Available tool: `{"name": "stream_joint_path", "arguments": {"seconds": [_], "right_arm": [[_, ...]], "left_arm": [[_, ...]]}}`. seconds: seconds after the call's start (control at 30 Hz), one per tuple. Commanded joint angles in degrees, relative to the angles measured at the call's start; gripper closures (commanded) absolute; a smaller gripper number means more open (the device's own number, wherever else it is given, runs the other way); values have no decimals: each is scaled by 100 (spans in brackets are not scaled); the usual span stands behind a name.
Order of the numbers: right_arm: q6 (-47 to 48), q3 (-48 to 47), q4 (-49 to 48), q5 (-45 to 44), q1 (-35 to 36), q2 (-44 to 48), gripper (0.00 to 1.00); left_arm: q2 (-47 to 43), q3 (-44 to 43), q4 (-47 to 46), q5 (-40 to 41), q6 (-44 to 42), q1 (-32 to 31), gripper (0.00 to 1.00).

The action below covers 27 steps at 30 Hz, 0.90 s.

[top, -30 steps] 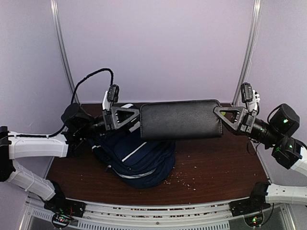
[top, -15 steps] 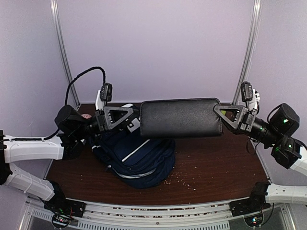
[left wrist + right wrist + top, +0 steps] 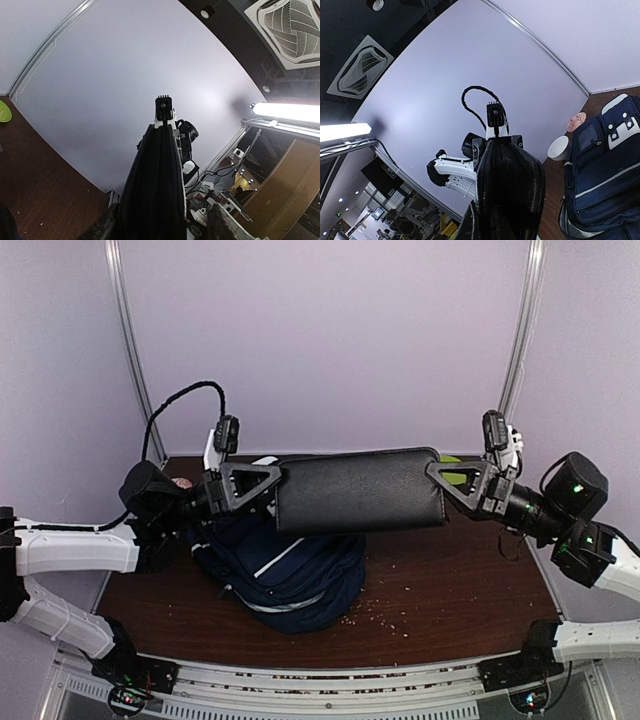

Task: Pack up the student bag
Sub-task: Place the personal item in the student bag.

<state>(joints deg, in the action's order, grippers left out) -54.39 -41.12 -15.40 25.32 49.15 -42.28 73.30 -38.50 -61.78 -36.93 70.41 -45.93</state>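
With the right tool clamping the black case and the left tool gaping, the case's other end is probably wanting a left hold for a handover.

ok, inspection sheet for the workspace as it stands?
Surface: brown table, crumbs near the front.
Job's things: bag lying left of centre, under the raised black case.
Clutter: white bowl beside the bag; green item by the wall.
Grippers: right gripper shut on one end of the case; left gripper open around the other end.
Cables: black cable looping at back left.
Surroundings: lilac walls, metal posts.
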Motion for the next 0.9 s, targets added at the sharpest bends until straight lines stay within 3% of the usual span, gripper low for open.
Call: {"name": "stream_joint_path", "arguments": {"seconds": [0.0,0.1,0.17,0.27,0.43,0.47,0.53,0.6,0.7,0.87], "right_arm": [[-62,-363,-877,62,100,-72,100],[-87,-404,-1045,116,141,-214,100],[-77,-446,-1084,139,154,-273,100],[5,-511,-1006,140,157,-306,100],[366,-636,-353,101,159,-179,100],[515,-713,-45,100,157,-130,90],[1022,-1102,977,102,153,-46,55],[1455,-1354,1901,96,149,36,30],[1736,-1445,2653,77,140,224,16],[1730,-1141,2968,182,139,396,10]], "left_arm": [[-23,-98,-392,-238,-18,-83,2],[37,-162,-440,-350,-49,-164,5],[65,-190,-491,-403,-59,-195,14],[64,-202,-581,-483,-54,-203,41],[-64,-205,-425,-519,-193,-206,96],[-107,-202,-368,-519,-241,-205,100],[-186,-202,-263,-547,-335,-207,100],[-276,-199,-147,-589,-452,-204,100],[-422,-236,65,-714,-681,-206,100],[-481,-329,-66,-929,-732,-207,100]]}}
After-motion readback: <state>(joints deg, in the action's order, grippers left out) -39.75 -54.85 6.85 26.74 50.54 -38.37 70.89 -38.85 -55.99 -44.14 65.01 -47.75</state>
